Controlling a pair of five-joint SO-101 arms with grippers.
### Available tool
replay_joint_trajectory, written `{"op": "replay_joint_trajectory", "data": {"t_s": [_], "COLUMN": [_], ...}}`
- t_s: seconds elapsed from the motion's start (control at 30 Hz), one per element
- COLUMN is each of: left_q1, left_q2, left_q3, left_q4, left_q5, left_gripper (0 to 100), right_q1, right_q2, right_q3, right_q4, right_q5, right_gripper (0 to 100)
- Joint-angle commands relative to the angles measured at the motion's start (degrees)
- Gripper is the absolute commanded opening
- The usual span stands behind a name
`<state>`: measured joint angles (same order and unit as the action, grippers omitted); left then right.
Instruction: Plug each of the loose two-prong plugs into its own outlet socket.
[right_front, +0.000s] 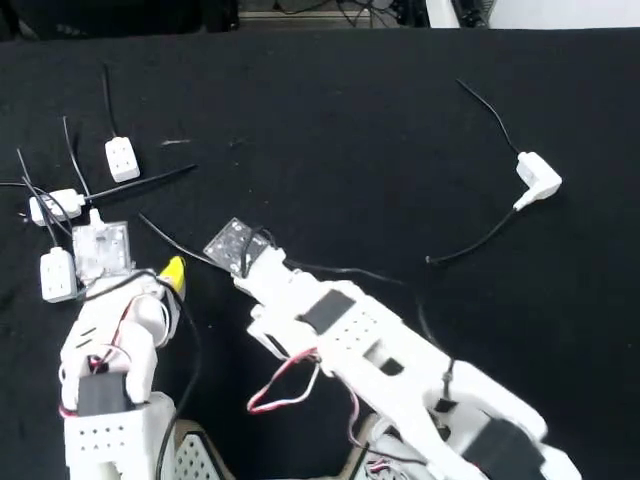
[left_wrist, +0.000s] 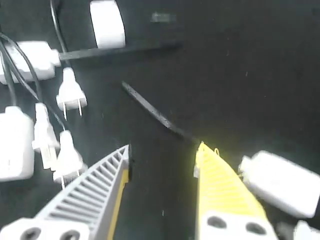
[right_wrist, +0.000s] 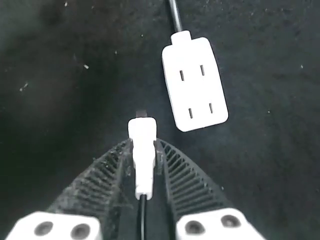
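Two claws sit over the dark bench (right_front: 330, 120), and only one is loaded. The right claw (right_wrist: 144, 146) pinches a white plug (right_wrist: 142, 134) by its body, just beside a white outlet block (right_wrist: 195, 85) whose slots face up. The left claw (left_wrist: 162, 149) hangs spread and holds nothing, near a cluster of loose plugs (left_wrist: 70, 95). A plug (right_front: 538, 178) already in an outlet lies well apart across the bench. We judge the block to be the main risk: nothing pins it, so prongs landing off the slots could shove it away. The plug could also twist in the pinch, dragged by its cord.
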<state>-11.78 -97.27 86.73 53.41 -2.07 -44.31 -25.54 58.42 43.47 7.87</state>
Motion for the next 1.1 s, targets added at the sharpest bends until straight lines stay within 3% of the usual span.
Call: {"op": "replay_joint_trajectory", "data": {"t_s": [0.0,0.17,0.27,0.57,0.73,0.9,1.07], "left_q1": [0.7,1.4,1.9,5.1,5.5,5.4,5.7], "left_q2": [13.3,32.4,42.9,76.2,92.7,100.8,97.7], "left_q3": [-6.7,-11.9,-16.8,-35.8,-47.0,-51.3,-53.1], "left_q4": [-4.4,-15.6,-20.6,-28.0,-27.5,-27.0,-14.3], "left_q5": [-1.6,-1.7,-5.3,-8.4,-8.4,-8.4,-8.4], "left_gripper": [22,22,22,22,22,22,22], "right_q1": [1.4,7.5,9.1,13.8,13.6,13.8,16.6], "right_q2": [3.1,3.6,3.9,4.0,3.6,3.6,3.8], "right_q3": [-5.2,-6.3,-6.0,-5.9,-4.4,-4.4,-4.2], "right_q4": [-2.0,-2.0,-2.0,-3.2,-3.3,-3.3,-6.7], "right_q5": [-1.8,-2.8,-2.8,-2.8,-2.8,-2.8,-2.8], "right_gripper": [1.0,1.0,1.0,1.0,1.0,1.0,1.0]}}
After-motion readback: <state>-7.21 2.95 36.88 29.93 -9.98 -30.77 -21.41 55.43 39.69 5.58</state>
